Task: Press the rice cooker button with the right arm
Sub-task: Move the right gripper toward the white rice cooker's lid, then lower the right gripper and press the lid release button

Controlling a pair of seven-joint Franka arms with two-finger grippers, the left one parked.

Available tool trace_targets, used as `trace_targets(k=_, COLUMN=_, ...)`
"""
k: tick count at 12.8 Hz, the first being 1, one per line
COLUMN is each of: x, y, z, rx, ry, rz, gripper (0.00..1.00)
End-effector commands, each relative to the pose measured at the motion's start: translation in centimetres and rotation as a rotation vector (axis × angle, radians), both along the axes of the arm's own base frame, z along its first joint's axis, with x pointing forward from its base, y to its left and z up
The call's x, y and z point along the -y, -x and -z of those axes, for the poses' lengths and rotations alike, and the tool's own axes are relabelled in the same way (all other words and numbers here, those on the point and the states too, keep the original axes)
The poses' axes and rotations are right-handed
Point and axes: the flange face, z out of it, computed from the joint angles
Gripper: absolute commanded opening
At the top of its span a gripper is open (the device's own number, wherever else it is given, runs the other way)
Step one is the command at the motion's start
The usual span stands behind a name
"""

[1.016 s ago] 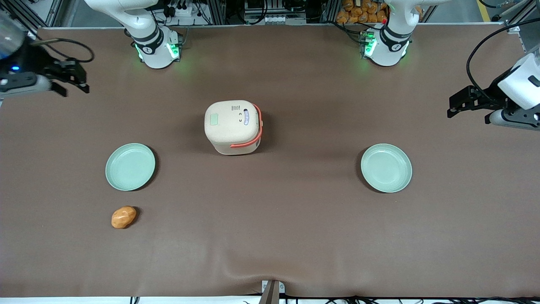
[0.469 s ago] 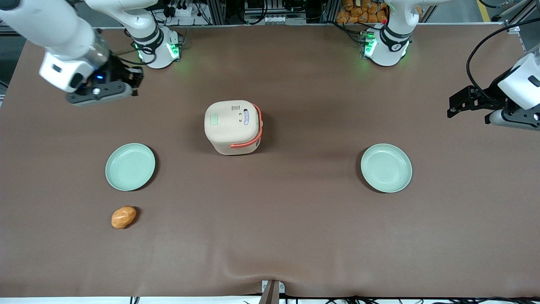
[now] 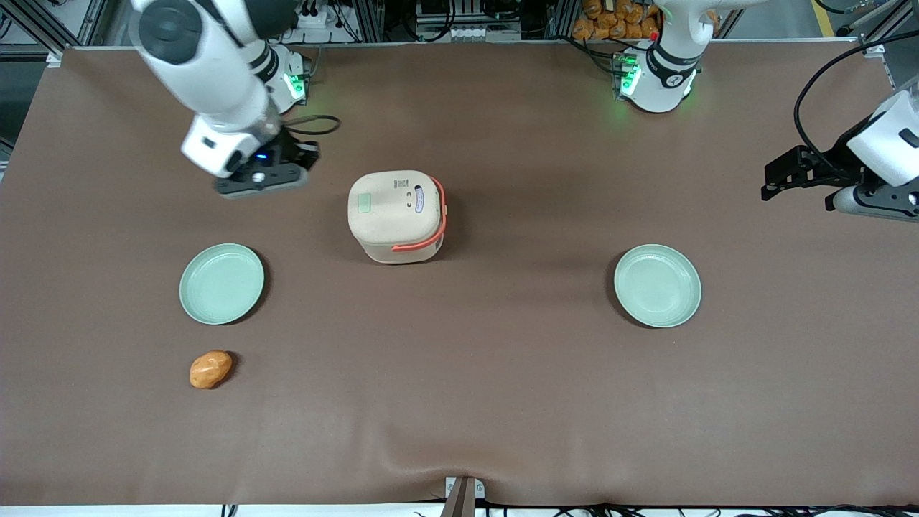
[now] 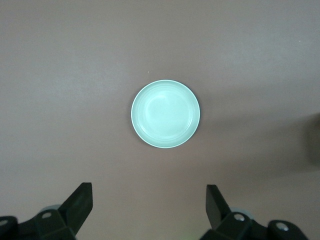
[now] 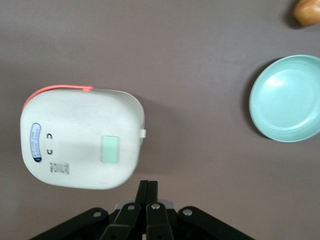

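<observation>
The cream rice cooker [image 3: 396, 214] with its orange-red handle stands at the table's middle, lid shut. Its pale green button [image 3: 364, 204] sits flush in the lid, on the side toward the working arm. Both show in the right wrist view: the cooker [image 5: 82, 137] and the button [image 5: 111, 149]. My right gripper [image 3: 298, 154] hangs above the table beside the cooker, toward the working arm's end, apart from it. Its fingers [image 5: 148, 190] are pressed together and hold nothing.
A mint-green plate [image 3: 221, 283] and an orange-brown lump [image 3: 210, 368] lie nearer the front camera, toward the working arm's end. A second mint-green plate [image 3: 657, 285] lies toward the parked arm's end. A black cable [image 3: 316, 124] loops by the gripper.
The right arm has swung in from the table's edge toward the rice cooker, and the gripper now hangs close beside it. The cooker, plates and lump have not moved.
</observation>
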Motion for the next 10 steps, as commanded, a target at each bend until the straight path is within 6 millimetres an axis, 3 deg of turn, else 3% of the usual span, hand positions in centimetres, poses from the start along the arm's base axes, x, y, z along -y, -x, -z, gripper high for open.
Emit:
trace_targets(k=1, x=-1.2, y=0.4, z=2.4, rx=0.013, ry=-0.017, rz=0.027, gripper=0.0)
trace_targets(k=5, x=-2.4, y=-0.2, z=6.2, rx=0.022, ry=-0.04, rz=0.023, gripper=0.0)
trace_targets(k=10, x=-4.1, y=0.7, z=9.1, rx=0.014, ry=-0.038, rz=0.011, gripper=0.0)
